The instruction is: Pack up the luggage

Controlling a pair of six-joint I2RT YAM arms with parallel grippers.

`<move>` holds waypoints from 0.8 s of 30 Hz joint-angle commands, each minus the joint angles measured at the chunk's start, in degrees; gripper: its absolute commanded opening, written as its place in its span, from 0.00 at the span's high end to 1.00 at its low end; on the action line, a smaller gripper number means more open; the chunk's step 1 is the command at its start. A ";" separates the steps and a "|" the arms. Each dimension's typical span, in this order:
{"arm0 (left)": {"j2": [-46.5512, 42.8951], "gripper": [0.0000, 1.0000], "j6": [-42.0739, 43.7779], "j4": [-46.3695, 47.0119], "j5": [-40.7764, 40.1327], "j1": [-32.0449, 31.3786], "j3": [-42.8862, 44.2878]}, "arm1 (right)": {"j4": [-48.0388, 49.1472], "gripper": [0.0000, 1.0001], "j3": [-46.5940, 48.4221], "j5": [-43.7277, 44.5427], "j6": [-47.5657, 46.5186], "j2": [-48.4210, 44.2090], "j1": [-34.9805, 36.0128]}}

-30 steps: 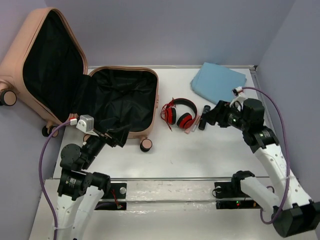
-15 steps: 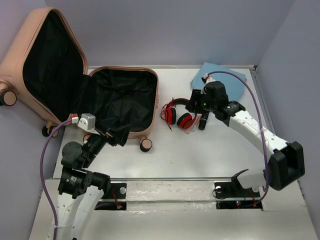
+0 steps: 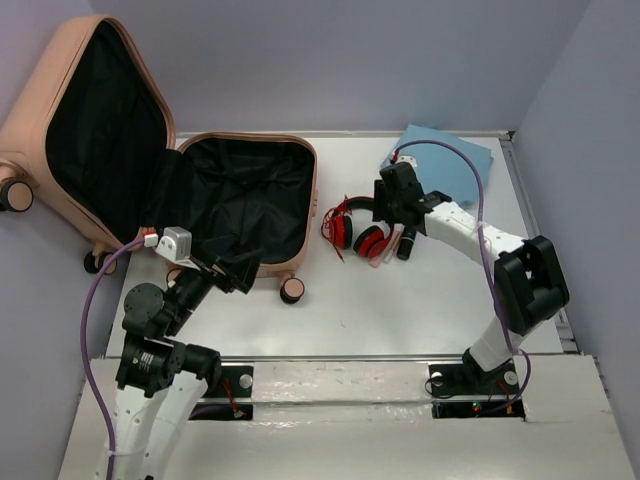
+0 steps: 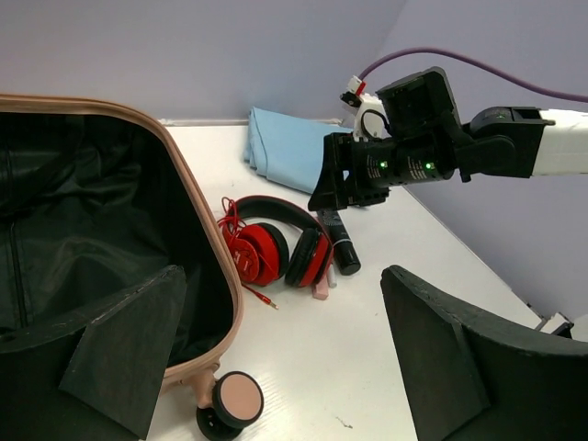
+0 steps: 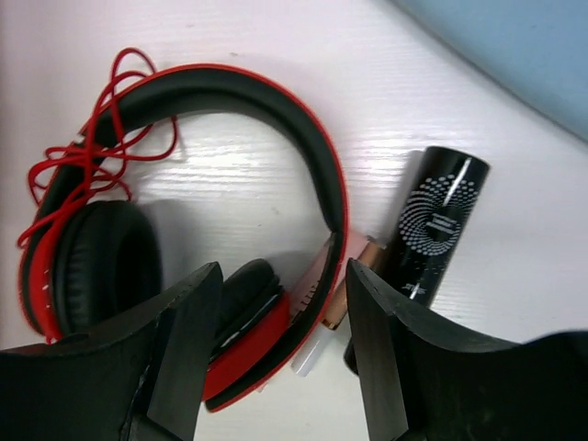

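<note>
Right claw (image 5: pixel 280 344) closing, jaws spread, pointing down over the red headphones (image 5: pixel 184 230). One finger (image 5: pixel 184 349) is on the earcup side, the other on the side of the black tube (image 5: pixel 432 230). Cannot tell if either finger touches anything. Nothing gripped.

Top view: right claw (image 3: pixel 388 207) is above the headphones (image 3: pixel 358 228), in the middle of the tabletop (image 3: pixel 400 310) and closer to the far edge. A red cable (image 5: pixel 92 156) is bunched on the headband. The black tube has a white dot pattern and lies just beside the headphones on the right-edge side. A small pink stick (image 5: pixel 354 289) lies between the two. A folded blue cloth (image 3: pixel 440 160) lies flat at the far right corner, apart from the tube.

Left claw (image 4: pixel 294 367) released, jaws wide apart, empty. In the top view the left claw (image 3: pixel 235 272) hovers by the near rim of the luggage (image 3: pixel 35 105).

The luggage is open at the far left corner. The base half lies flat on the tabletop, black lining up. The lid stands tilted back past the left edge. A caster wheel (image 3: pixel 291 290) sits at the base's near right corner, near the left claw. The headphones lie just beside the base's right wall, not inside.
</note>
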 commanded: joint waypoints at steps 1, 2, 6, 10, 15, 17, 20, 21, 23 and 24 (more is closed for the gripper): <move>0.60 0.01 -0.23 1.55 1.97 -0.12 0.61 | 0.39 0.40 1.81 9.17 -0.42 2.85 -0.03; 0.68 0.01 -0.23 1.55 1.97 -0.12 0.61 | 0.39 0.41 2.07 9.18 -0.25 3.74 -0.03; 0.77 0.01 -0.32 1.55 1.88 -0.12 0.61 | 0.12 0.45 3.56 8.74 0.02 8.31 -0.03; 0.86 0.01 -0.32 1.63 1.88 -0.12 0.61 | 0.12 0.48 4.97 7.77 -0.07 11.83 -0.65; 0.86 0.01 -0.40 1.63 1.88 -0.12 0.61 | 0.30 0.63 6.20 7.86 -0.42 14.55 -1.18; 0.86 0.01 -0.32 1.63 1.88 -0.12 0.61 | 0.47 0.70 6.47 7.86 -0.51 14.82 -1.18; 0.69 0.01 -0.32 1.63 1.88 -0.12 0.61 | 0.56 0.85 6.82 8.12 -0.69 14.47 -1.18; 0.77 0.01 -0.32 1.63 1.88 -0.12 0.61 | 0.56 0.93 7.08 8.30 -0.69 14.12 -1.18; 0.77 0.01 -0.32 1.55 1.88 -0.12 0.61 | 0.74 0.93 6.91 8.74 -0.08 12.81 -1.18; 0.77 0.01 -0.32 1.63 1.88 -0.12 0.61 | 1.17 0.93 6.82 8.56 0.19 11.84 -1.18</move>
